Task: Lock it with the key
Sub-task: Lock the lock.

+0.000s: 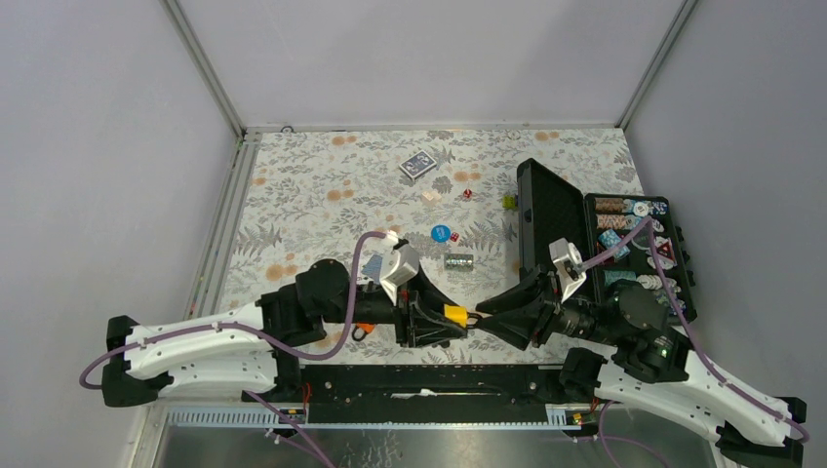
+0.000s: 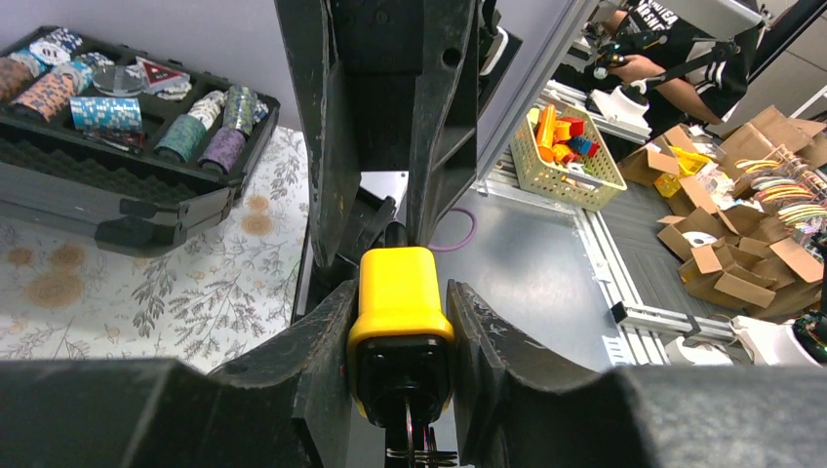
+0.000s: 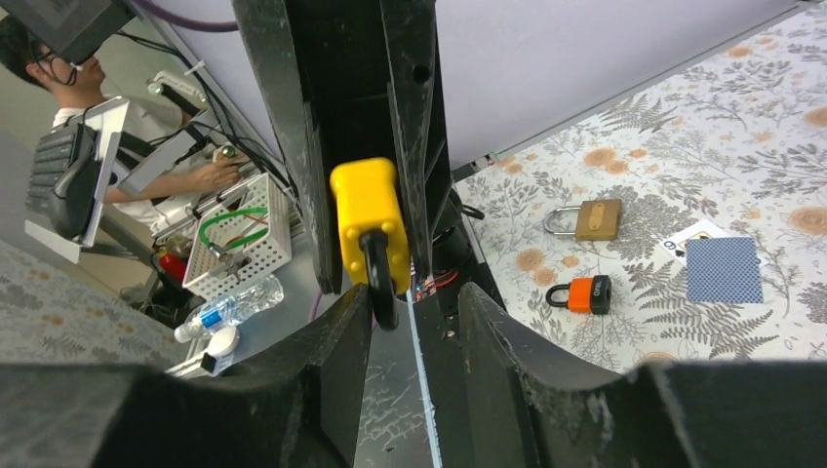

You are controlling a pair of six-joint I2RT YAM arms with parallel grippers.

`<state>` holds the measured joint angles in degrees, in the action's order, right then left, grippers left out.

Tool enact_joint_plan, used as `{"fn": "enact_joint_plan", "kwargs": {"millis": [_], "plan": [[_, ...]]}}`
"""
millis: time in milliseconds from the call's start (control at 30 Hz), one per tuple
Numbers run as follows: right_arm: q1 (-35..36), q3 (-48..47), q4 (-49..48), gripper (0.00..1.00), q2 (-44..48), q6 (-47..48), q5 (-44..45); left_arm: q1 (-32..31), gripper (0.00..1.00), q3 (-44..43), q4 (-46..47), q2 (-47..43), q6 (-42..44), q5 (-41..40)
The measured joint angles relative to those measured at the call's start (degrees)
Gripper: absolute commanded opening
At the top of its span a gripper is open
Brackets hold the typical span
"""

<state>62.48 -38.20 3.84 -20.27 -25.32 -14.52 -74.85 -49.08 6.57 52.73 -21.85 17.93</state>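
The padlock [image 3: 363, 205] is off the desk [image 1: 322, 195], held in the air between the two arms, just in front of their bases. The left pincer [image 2: 401, 307] is clamped on its yellow body, one finger pressing each broad side. That grip leaves both ends of the lock free. The black shackle [image 3: 380, 288] points toward the right arm. The keyhole end faces back toward the left wrist, and something metal hangs from it that looks like the key [image 2: 412, 444], though only part of it shows.

The right pincer [image 3: 412, 297] faces the left one tip to tip. Its fingers stand apart on either side of the shackle and are not closed on it. The shackle lies closer to one finger than the other, but I cannot tell whether it touches.

Holding the lock up like this seems to serve the task. One arm acts as a vise, so the other can press or turn a part without the lock sliding away, as it would on the patterned cloth. The pictures do not settle whether the shackle is seated in the body, so I cannot judge how far the locking has got. If the key sits where it appears to, it is behind the left fingers, and the right arm would have to come round to reach it.

An orange padlock [image 3: 585, 292] and a brass padlock [image 3: 585, 219] lie apart on the desk, well clear of both arms.
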Motion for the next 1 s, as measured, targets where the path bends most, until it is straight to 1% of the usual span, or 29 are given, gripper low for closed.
{"fn": "enact_joint_plan", "kwargs": {"millis": [233,300,367,467,533,567,700,833,867,1000], "plan": [[0.0,-0.1,0.2,0.43,-1.1,-0.2,-2.6,0.0,0.0,0.0,0.6,-1.0,0.0,0.0],[0.0,-0.1,0.0,0.41,-1.3,-0.4,-3.1,0.0,0.0,0.0,0.7,-0.5,0.0,0.0],[0.0,-0.1,-0.5,0.36,-1.3,-0.5,-3.3,0.0,0.0,0.0,0.8,-0.1,0.0,0.0],[0.0,-0.1,-1.9,0.26,-1.3,-0.9,-3.8,0.0,0.0,0.0,0.8,0.5,0.0,0.1],[0.0,-0.1,-2.1,0.23,-1.3,-1.1,-4.2,0.0,0.0,0.0,0.9,0.7,0.0,0.2],[0.0,-0.1,-2.1,0.23,-1.4,-1.2,-4.2,0.0,0.0,0.0,0.9,0.7,0.0,0.3],[0.0,-0.1,-2.5,0.3,-1.7,-1.6,-4.7,-0.2,0.0,0.0,1.0,0.6,0.0,0.5],[0.0,-0.1,-3.0,0.3,-1.8,-1.7,-4.9,-0.2,0.0,0.0,1.1,0.6,0.0,0.5],[0.0,-0.1,-3.1,0.28,-1.9,-1.7,-5.0,-0.2,0.0,0.0,1.2,0.6,0.0,0.5],[0.0,-0.1,-3.3,0.16,-2.0,-1.7,-5.2,-0.2,0.0,0.0,1.3,0.6,0.0,0.4]]}}
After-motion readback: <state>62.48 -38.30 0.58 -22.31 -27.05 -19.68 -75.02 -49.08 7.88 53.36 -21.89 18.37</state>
